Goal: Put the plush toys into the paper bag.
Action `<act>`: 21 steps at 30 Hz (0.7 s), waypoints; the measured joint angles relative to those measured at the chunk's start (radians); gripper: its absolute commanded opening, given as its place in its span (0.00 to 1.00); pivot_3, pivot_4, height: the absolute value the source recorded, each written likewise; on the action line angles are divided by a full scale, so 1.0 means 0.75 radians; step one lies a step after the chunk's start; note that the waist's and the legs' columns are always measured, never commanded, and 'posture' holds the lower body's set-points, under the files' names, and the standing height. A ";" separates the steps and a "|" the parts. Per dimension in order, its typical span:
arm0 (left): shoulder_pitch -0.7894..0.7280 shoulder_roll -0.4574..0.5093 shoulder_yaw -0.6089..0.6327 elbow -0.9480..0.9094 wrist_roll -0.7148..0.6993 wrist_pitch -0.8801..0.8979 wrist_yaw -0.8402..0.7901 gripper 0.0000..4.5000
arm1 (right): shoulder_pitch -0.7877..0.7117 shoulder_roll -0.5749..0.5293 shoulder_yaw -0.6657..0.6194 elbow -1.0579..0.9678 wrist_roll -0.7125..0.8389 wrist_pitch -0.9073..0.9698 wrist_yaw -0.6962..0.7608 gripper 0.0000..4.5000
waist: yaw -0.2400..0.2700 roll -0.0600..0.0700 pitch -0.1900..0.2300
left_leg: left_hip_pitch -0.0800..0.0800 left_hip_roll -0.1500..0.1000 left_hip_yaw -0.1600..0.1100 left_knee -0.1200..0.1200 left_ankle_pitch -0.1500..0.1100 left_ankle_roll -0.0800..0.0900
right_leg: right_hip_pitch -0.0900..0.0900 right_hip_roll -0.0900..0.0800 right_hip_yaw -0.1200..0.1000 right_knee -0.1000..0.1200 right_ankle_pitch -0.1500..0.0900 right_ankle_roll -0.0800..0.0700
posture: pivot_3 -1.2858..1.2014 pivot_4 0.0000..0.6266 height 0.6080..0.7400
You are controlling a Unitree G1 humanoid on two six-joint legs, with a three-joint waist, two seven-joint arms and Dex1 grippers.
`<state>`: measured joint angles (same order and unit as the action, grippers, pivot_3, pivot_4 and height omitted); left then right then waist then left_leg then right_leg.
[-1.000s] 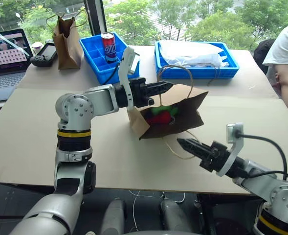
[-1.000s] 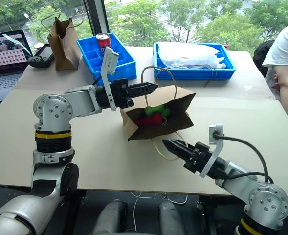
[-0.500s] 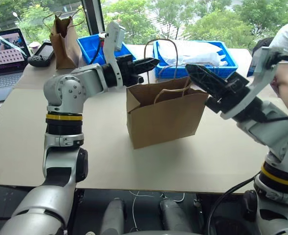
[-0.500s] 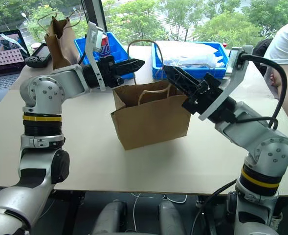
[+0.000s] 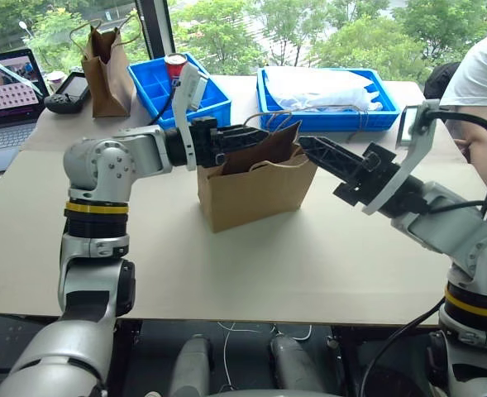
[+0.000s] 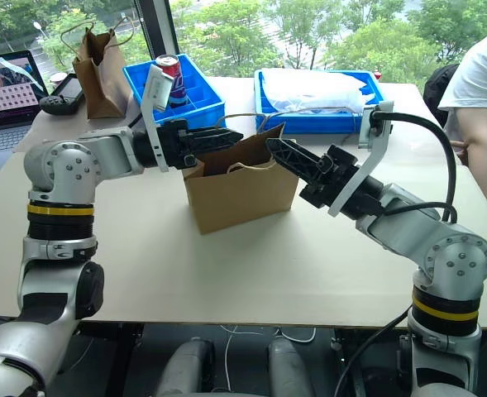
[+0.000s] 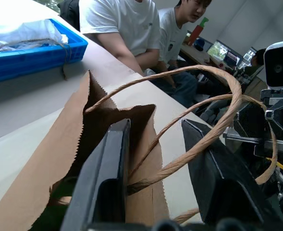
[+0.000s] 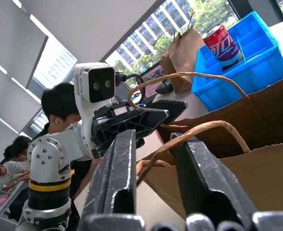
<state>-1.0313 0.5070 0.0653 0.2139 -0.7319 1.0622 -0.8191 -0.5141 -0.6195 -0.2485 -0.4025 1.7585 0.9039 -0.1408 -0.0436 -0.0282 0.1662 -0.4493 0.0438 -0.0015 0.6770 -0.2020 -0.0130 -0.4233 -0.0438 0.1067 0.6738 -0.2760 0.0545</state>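
2 pincers are meeting over the paper bag (image 5: 255, 188), which is standing upright on the table (image 5: 226, 265). The left gripper (image 5: 260, 135) is reaching level at the bag's rim, its fingers parted with 1 rope handle (image 7: 213, 130) running between them. The right gripper (image 6: 278, 152) is standing opposite, jaws apart around the other handle (image 8: 194, 132). A trace of green is showing inside the bag, just below the left fingers (image 7: 107, 183).
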 measured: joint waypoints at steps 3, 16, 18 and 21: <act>-0.034 0.095 -0.014 0.075 0.059 -0.062 -0.077 1.00 | 0.003 -0.058 -0.004 -0.001 0.037 0.000 0.023 0.88 | 0.002 0.000 0.000 | 0.000 0.000 0.000 0.000 0.000 0.000 | 0.000 0.000 0.000 -0.001 0.000 0.000 | 0.52 0.24 0.68; -0.007 0.333 -0.004 0.306 0.260 -0.470 -0.389 1.00 | 0.154 -0.408 -0.027 -0.061 -0.131 0.081 0.399 0.94 | 0.006 0.000 0.000 | -0.001 0.001 0.001 -0.001 0.000 0.000 | 0.000 0.000 -0.001 -0.003 0.000 0.000 | 0.52 0.24 0.68; 0.142 0.376 -0.019 0.307 0.320 -0.630 -0.496 1.00 | 0.204 -0.475 0.070 -0.117 -0.338 0.099 0.494 0.83 | -0.003 0.001 -0.001 | 0.004 0.003 0.003 -0.002 -0.001 0.001 | 0.002 0.001 -0.001 -0.002 0.000 -0.001 | 0.52 0.24 0.68; 0.286 0.345 -0.070 0.311 0.366 -0.769 -0.602 1.00 | 0.206 -0.408 0.251 -0.120 -0.614 0.075 0.555 0.61 | 0.003 -0.001 0.000 | 0.002 0.004 0.002 0.001 0.001 0.002 | 0.000 0.001 -0.002 0.000 0.001 -0.004 | 0.52 0.24 0.68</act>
<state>-0.8171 0.7658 0.0125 0.4471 -0.4573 0.4852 -1.2709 -0.3593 -0.9252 -0.0601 -0.4925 1.2978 0.9601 0.2757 -0.0415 -0.0287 0.1664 -0.4474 0.0467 0.0003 0.6780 -0.2015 -0.0116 -0.4231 -0.0429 0.1052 0.6741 -0.2749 0.0516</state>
